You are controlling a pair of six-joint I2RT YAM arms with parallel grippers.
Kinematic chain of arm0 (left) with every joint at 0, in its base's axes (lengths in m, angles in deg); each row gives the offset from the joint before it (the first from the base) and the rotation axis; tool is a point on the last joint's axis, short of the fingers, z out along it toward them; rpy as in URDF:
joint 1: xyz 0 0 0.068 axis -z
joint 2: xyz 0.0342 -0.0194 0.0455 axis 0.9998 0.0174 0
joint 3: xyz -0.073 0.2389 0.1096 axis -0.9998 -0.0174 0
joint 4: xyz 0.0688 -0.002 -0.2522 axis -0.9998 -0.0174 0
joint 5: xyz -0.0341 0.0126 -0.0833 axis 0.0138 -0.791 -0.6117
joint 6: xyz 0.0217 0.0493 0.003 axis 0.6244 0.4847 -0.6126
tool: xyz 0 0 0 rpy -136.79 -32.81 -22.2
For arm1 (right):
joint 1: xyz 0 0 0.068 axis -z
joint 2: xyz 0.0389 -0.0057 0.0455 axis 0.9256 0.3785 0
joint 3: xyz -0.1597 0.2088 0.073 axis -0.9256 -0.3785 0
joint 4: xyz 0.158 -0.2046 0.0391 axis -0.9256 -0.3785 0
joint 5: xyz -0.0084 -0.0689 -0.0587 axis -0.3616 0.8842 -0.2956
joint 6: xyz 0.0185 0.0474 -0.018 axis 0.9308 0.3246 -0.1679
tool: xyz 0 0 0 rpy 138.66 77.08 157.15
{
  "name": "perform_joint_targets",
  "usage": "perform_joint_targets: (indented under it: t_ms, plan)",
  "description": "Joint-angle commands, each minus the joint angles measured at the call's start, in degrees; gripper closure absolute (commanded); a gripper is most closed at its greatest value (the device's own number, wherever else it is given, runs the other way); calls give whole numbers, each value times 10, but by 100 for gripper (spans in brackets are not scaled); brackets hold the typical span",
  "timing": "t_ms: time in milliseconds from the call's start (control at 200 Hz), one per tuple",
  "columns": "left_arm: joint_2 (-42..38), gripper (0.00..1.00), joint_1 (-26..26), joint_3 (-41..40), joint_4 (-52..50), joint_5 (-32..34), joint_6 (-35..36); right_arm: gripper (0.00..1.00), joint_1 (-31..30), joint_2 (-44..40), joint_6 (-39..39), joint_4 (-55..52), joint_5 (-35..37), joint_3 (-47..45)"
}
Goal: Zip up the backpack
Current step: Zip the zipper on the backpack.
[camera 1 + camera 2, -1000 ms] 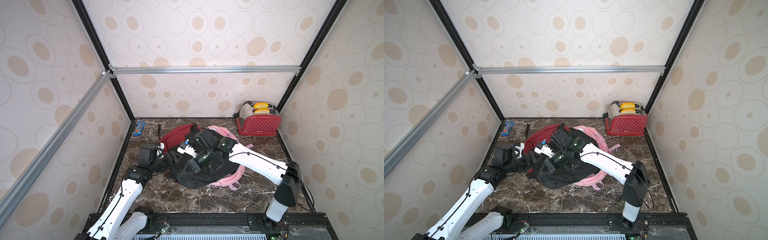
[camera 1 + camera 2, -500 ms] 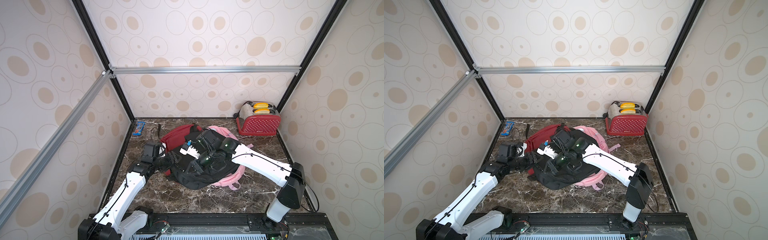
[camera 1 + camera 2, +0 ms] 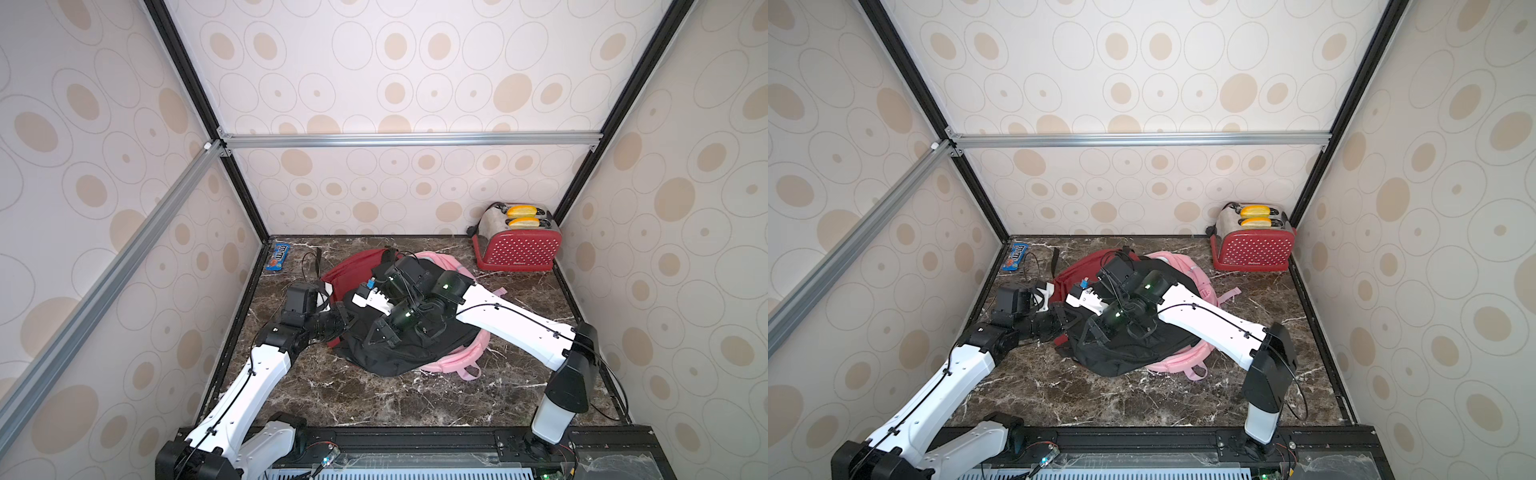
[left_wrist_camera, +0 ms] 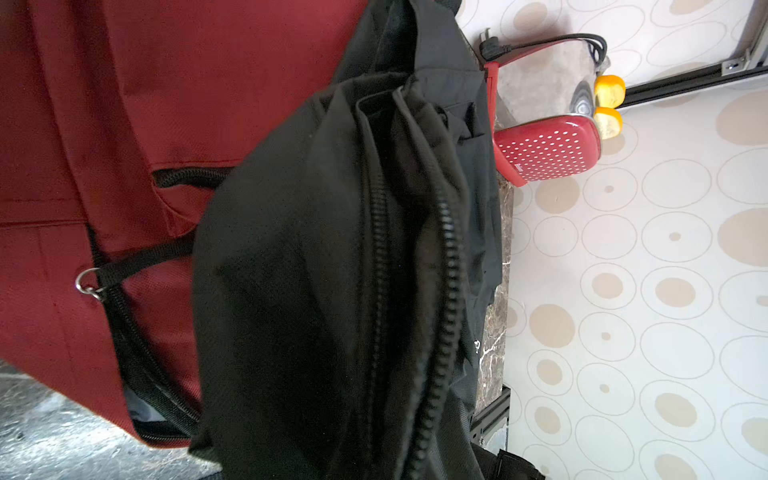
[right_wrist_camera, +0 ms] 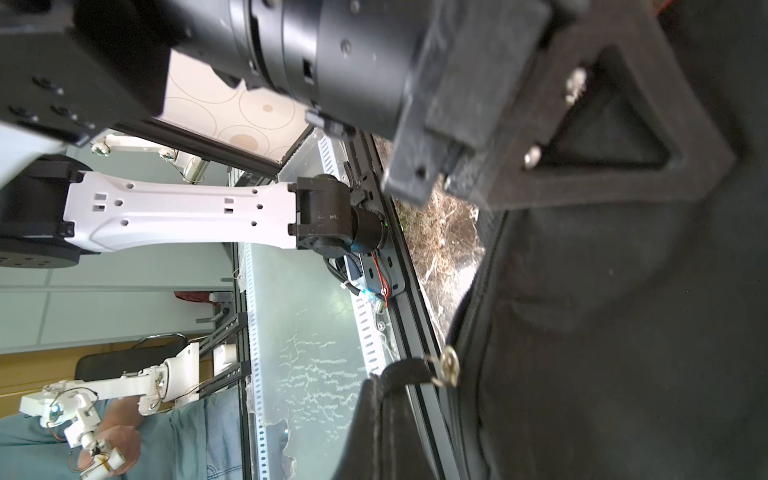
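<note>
A dark brown marble-patterned table (image 3: 374, 407) carries a slumped black fabric backpack (image 3: 399, 357). It lies about mid-table, overlapping two others. A dark red fabric backpack (image 3: 353, 270) pokes out from under its far left side. A pale pink backpack (image 3: 457, 359) shows under its right and near edges.

The left gripper (image 3: 348, 319) lies low at the black backpack's left edge. Its jaws are closed, though whether cloth is pinched between them cannot be told. The right gripper (image 3: 374, 338) rests on top of the black backpack, just right of the left one. Its jaws are closed too, and anything between them is hidden.

A red toaster with white dots (image 3: 519, 249) stands well beyond the black backpack, to its far right. A blue candy packet (image 3: 279, 257) lies beyond its far left. In the left wrist view the black backpack's coil zip (image 4: 446, 270) gapes open. A small metal zip-pull ring (image 5: 448, 368) shows at the black cloth's edge in the right wrist view.
</note>
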Motion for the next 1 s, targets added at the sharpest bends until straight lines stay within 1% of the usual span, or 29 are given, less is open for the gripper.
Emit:
perform_joint_targets:
  t_ms: [0,210,441,576,711,761,831,891,976,981,997]
  plan:
    - [-15,100,-2,2,22,-13,-3,100,-5,26,-12,-13,-10,42]
    - [-25,100,-1,-9,32,-17,-13,100,-7,81,-20,-37,-31,121]
    - [-33,100,5,-16,35,-13,-18,100,-8,129,-22,-45,-74,193]
    - [-36,100,9,-12,38,-12,-18,100,-8,152,-17,-37,-110,217]
    - [-26,100,25,-7,41,-6,-16,100,-6,181,-11,-30,-148,249]
    - [-21,100,33,-8,45,0,-17,100,-7,185,-1,-14,-164,251]
    - [-16,100,42,-12,55,6,-23,100,-6,186,7,-2,-161,251]
    - [-17,100,43,-8,51,11,-23,100,-5,182,-4,-14,-155,248]
    - [-22,100,44,11,15,27,-9,100,-4,153,-21,-24,-130,204]
    - [-22,100,43,12,13,29,-8,100,-3,151,-22,-24,-128,200]
    - [-23,94,42,17,6,33,-4,100,-3,144,-24,-22,-124,187]
